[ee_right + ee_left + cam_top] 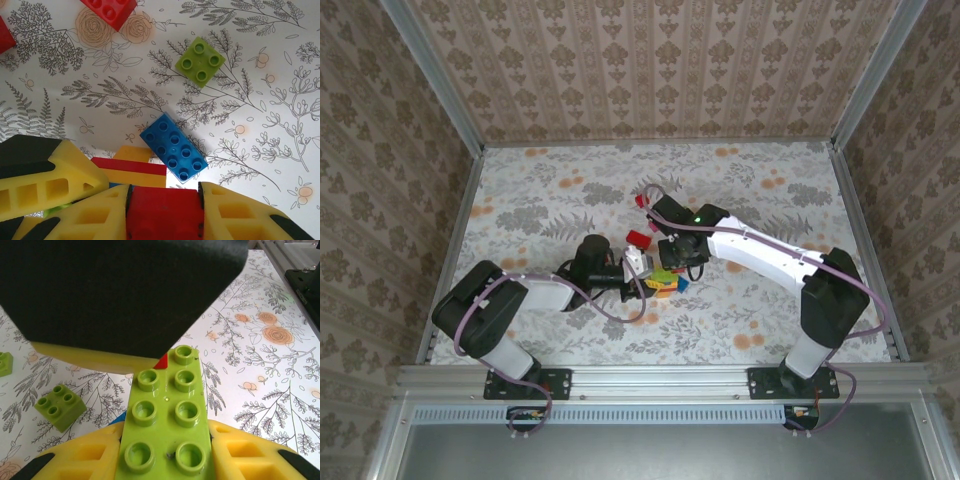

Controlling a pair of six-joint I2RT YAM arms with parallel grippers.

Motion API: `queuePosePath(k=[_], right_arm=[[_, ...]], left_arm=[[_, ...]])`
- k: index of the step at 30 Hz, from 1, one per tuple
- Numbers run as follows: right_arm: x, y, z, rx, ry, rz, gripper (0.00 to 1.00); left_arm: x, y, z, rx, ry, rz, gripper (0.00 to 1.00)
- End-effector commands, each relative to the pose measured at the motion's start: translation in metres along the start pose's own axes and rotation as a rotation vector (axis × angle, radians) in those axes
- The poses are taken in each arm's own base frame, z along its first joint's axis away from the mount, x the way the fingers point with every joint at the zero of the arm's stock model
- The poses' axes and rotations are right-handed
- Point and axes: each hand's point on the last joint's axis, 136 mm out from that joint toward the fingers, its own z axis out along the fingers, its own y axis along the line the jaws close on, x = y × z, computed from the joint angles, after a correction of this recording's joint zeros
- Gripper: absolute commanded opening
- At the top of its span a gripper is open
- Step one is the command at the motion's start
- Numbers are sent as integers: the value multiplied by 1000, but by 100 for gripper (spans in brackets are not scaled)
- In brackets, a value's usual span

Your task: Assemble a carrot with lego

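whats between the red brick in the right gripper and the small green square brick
A blue brick lies between the held red brick and the green square brick, as the right wrist view shows.

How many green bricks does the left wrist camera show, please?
3: long brick in the left jaws, square brick beside it, third brick at the left edge; more may be hidden.

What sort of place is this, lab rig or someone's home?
Most likely a lab test cell: a floral-covered table boxed in by wallpapered panels, a left arm and right arm bolted to a metal rail at its near edge, and toy bricks between them.
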Motion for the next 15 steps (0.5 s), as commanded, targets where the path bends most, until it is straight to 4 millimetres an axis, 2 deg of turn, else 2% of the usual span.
queuePosePath(k=[1, 5, 8, 10, 15], right_arm=[[-1, -38, -14, 82, -17, 26, 28], [3, -72, -19, 110, -25, 89, 27], [14, -91, -12, 131, -7, 123, 27], [24, -97, -3, 133, 17, 135, 27], [46, -96, 28, 112, 80, 160, 27]], left_arm=[[31, -15, 2, 55, 95, -63, 37], [31, -15, 3, 58, 96, -63, 37], [32, -15, 3, 57, 97, -63, 37], [32, -16, 3, 59, 98, -62, 37], [31, -15, 3, 58, 100, -62, 37]])
